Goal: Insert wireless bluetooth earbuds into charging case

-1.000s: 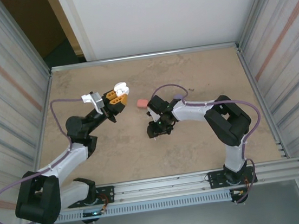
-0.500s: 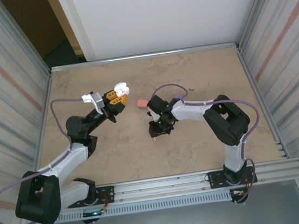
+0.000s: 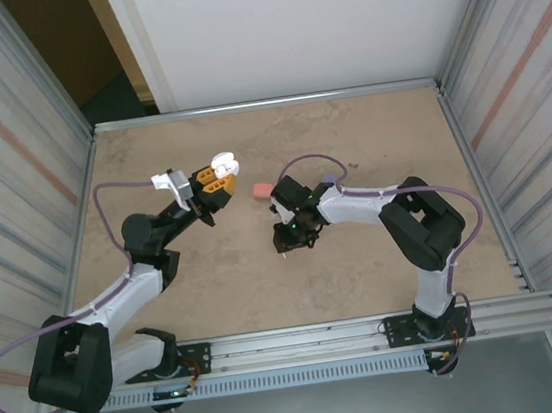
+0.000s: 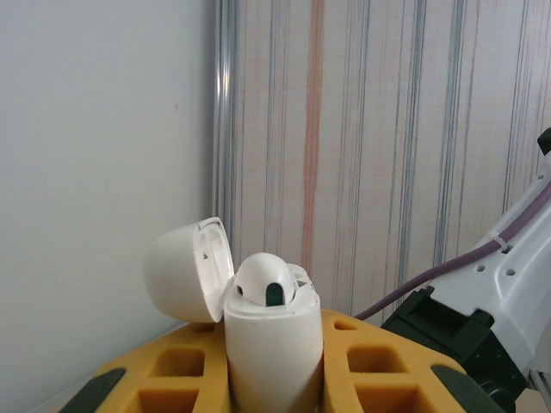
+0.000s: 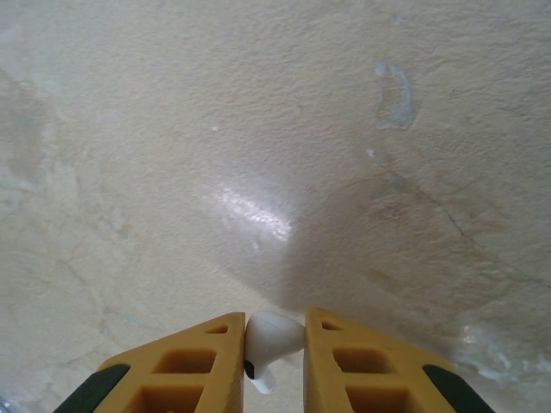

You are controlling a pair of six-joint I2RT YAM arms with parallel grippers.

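From above, a pink case [image 3: 262, 189] lies just beyond the right gripper [image 3: 293, 235], toward the left gripper [image 3: 212, 180]. Left wrist: its jaws clench an open white charging case [image 4: 274, 340], with a seated earbud [image 4: 263, 280] inside. Right wrist: the jaws are pinched on a white earbud [image 5: 274, 334].

Left gripper [image 3: 216, 174] clamping white case [image 3: 222, 161], pink case [image 3: 262, 188] nearby

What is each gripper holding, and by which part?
Left gripper: open white charging case, by its lower body. Right gripper: white earbud, by its head.
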